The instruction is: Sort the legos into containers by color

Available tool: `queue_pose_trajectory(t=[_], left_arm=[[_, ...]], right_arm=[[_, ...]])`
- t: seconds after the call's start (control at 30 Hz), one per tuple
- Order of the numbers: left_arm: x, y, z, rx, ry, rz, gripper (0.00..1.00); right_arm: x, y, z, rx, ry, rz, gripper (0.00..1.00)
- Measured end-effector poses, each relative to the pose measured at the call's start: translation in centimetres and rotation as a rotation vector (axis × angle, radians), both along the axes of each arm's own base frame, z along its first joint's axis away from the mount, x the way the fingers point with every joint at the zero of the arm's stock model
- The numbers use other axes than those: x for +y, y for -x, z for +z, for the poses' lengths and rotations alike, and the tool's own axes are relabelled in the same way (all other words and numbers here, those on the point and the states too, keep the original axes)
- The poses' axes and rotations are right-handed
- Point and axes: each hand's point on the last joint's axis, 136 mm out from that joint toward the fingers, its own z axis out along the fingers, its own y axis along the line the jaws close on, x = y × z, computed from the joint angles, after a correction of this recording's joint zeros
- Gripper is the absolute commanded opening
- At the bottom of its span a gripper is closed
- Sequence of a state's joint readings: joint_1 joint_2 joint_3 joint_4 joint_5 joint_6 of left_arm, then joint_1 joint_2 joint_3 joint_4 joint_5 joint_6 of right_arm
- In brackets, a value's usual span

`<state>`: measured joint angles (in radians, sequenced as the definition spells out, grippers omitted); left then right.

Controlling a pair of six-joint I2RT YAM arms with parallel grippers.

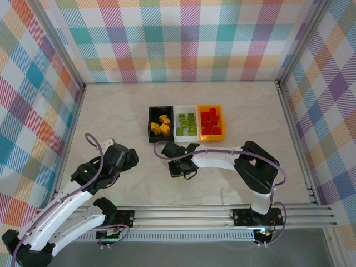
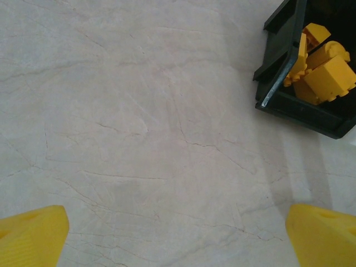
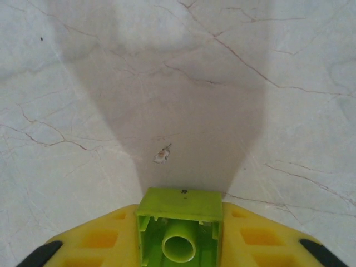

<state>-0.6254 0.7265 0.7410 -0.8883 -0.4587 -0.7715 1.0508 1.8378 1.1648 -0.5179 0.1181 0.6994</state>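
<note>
Right jaws clamped on lime brick point(image 3: 179, 214) (likely bound for the white bin point(image 1: 186, 138)). Left jaws wide apart, idle over surface point(image 2: 139, 111).

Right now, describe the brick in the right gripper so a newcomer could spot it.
Find the white bin mid-row. On its near side, the right gripper clamps a lime green brick. Unlike the other green bricks, it is outside the bin, between yellow fingers.

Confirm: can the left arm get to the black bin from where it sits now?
Probably yes. The left tool is open and empty, the black bin sits ahead to its right, and bare table lies between them.
</note>
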Motion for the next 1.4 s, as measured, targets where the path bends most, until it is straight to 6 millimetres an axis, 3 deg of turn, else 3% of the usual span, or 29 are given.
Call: queue_pose_trajectory(t=[0.1,0.2,0.37,0.47,0.6,0.7,0.8,0.87,1.0,1.1,1.17,1.23,1.3,1.4], left_arm=[[-0.1,-0.1,-0.2,0.008,-0.005,0.000,1.00],[-0.2,-0.3,0.0,0.000,0.000,-0.001,1.00],[-0.7,-1.0,0.7,-0.040,0.028,-0.001,1.00],[-0.9,-1.4,1.3,-0.076,0.049,0.001,1.00],[-1.1,-1.8,2.1,-0.123,0.075,0.006,1.00],[-1.3,-2.2,2.6,-0.151,0.087,0.005,1.00],[-1.2,-2.7,2.9,-0.169,0.081,0.017,1.00],[-1.0,-2.9,2.8,-0.170,0.062,0.031,1.00],[-0.6,-3.9,2.7,-0.183,0.004,0.060,1.00],[-0.5,-5.2,3.2,-0.227,-0.053,0.071,1.00],[-0.5,-6.5,3.7,-0.262,-0.116,0.073,1.00],[-0.3,-8.2,3.9,-0.284,-0.180,0.076,1.00],[0.3,-10.0,3.7,-0.287,-0.234,0.091,1.00],[2.5,-13.0,2.6,-0.272,-0.309,0.130,1.00]], right_arm=[[-0.3,-0.7,0.4,-0.021,0.015,-0.004,0.27],[-0.2,-2.7,2.4,-0.062,-0.007,-0.014,0.28],[-1.0,-10.3,9.6,-0.210,-0.131,-0.112,0.29],[-1.9,-14.8,12.8,-0.285,-0.188,-0.170,0.32],[-2.7,-19.3,13.1,-0.323,-0.206,-0.211,0.41],[-2.3,-21.3,11.2,-0.308,-0.186,-0.209,0.67],[-2.3,-21.7,9.6,-0.290,-0.162,-0.187,0.73],[-2.2,-21.8,10.1,-0.305,-0.171,-0.175,0.76],[-3.5,-20.6,14.1,-0.398,-0.224,-0.170,0.84],[-5.4,-18.8,19.1,-0.511,-0.282,-0.174,0.88],[-6.8,-17.9,22.1,-0.590,-0.312,-0.186,0.93],[-8.1,-17.1,23.7,-0.644,-0.320,-0.203,1.00],[-9.4,-16.5,23.9,-0.673,-0.305,-0.227,1.00],[-11.2,-15.6,21.6,-0.670,-0.243,-0.258,1.00]])
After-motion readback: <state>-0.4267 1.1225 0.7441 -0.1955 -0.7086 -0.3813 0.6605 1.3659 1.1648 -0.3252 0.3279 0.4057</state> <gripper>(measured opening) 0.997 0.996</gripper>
